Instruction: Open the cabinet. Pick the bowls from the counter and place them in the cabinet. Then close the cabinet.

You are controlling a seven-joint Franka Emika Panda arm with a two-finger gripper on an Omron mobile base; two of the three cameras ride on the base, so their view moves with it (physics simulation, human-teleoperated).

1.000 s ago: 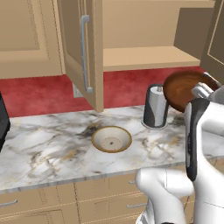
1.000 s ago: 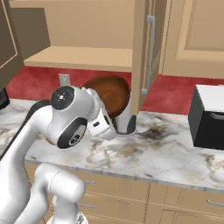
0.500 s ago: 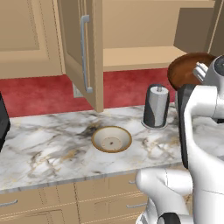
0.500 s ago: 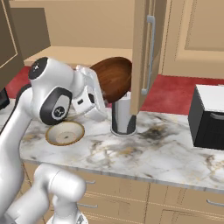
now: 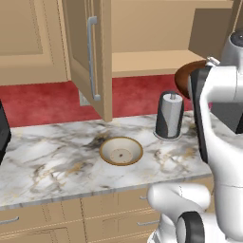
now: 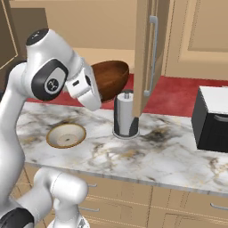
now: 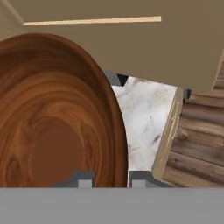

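Dark wooden bowl (image 6: 109, 78) has risen to cabinet (image 5: 142, 64) shelf height | your gripper (image 7: 111, 179) stays clamped on its rim | cream bowl (image 5: 121, 151) unmoved mid-worktop (image 5: 42, 156)

White arm raised and bent, claw (image 7: 107, 178) clamped on a rim

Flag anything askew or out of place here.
Nothing spilled or damaged. The wooden bowl rides tilted on edge in the pincer, above the canister. The cream bowl sits upright on the counter.
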